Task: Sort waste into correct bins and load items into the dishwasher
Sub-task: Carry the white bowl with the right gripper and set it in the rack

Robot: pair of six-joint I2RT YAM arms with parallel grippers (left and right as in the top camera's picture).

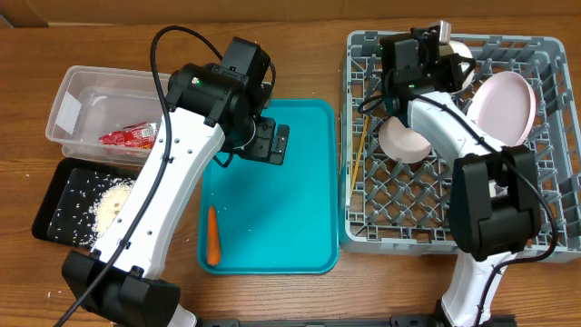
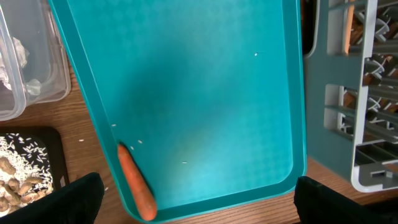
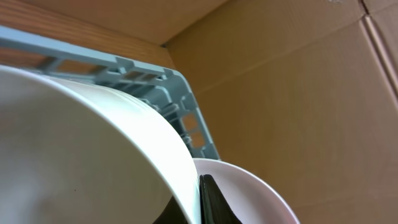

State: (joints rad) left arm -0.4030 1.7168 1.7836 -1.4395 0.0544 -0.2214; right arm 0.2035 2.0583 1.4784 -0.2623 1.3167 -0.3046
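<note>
Overhead, one carrot (image 1: 211, 236), orange and tapered, lies along the teal tray's (image 1: 300, 227) left edge. One wrapper (image 1: 127, 137) sits in the tub (image 1: 68, 100), and grains (image 1: 100, 204) lie scattered in the black tray (image 1: 45, 213). One plate (image 1: 504, 104) and two bowls (image 1: 404, 141) stand in the rack (image 1: 545, 209). The left arm reaches over the teal tray, left gripper (image 1: 270, 143) pointing down, fingers wide apart and empty. The right gripper (image 1: 443, 54) is at the far bowl (image 1: 461, 73); whether it grips cannot be told.

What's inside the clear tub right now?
The clear tub holds a red-and-white wrapper and a crumpled napkin. The left arm covers its right end overhead.
</note>
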